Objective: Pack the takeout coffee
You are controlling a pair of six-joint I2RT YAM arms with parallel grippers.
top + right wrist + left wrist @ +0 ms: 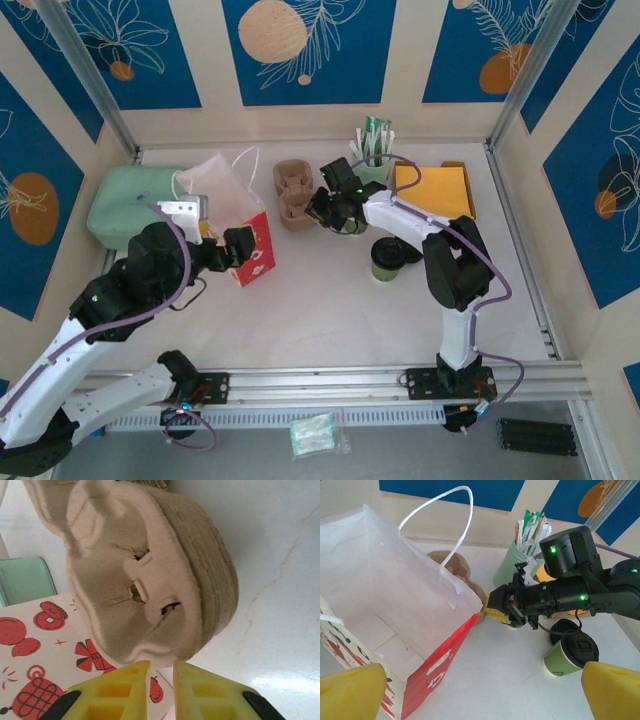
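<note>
Open paper bag [228, 195], cardboard carrier stack [293, 195] beside it, mint tumbler [376, 173] with sticks [375, 138]

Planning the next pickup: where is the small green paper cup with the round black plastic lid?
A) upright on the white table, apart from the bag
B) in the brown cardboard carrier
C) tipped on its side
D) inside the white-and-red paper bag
A: the small green paper cup stands upright on the white table, round black plastic lid on, clear of the white-and-red paper bag.
</note>
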